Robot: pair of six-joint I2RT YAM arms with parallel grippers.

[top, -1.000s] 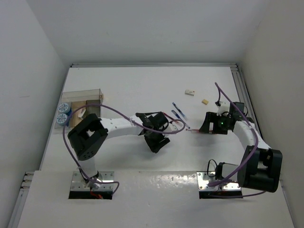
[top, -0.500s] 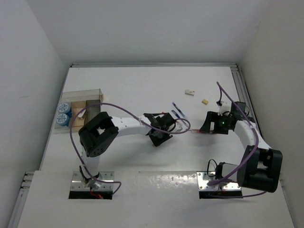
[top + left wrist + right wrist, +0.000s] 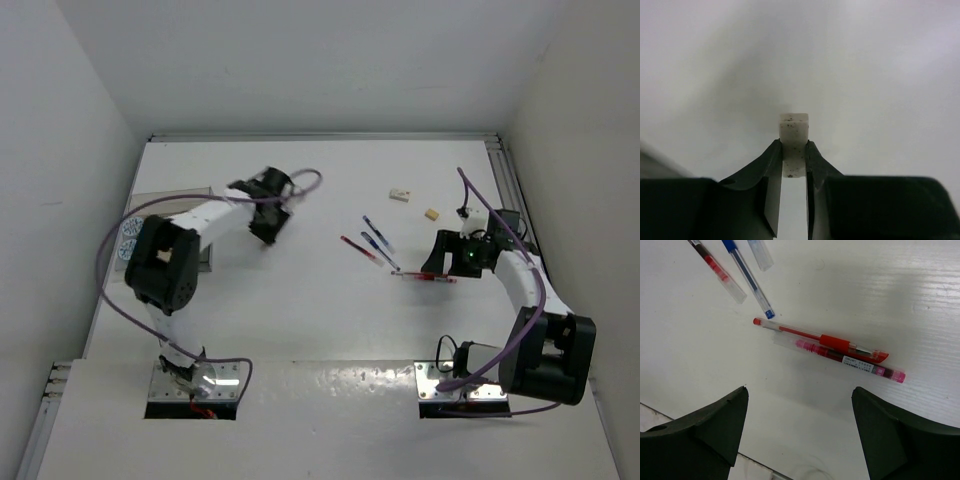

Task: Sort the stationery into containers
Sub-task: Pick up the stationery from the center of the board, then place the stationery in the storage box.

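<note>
Near clear box [image 3: 172, 197] at table's left, L gripper [image 3: 794, 150] clamps a white eraser [image 3: 794, 131]; R gripper [image 3: 797, 400] hangs agape over red pens [image 3: 832, 344]. Blue pens [image 3: 378, 237] & two more erasers [image 3: 401, 195] lie unsorted, so prob. most work remains.

The left arm [image 3: 200, 217] hid most of the clear box [image 3: 172, 194]; three pens [image 3: 747, 280] ran off the right wrist view's top edge.
</note>
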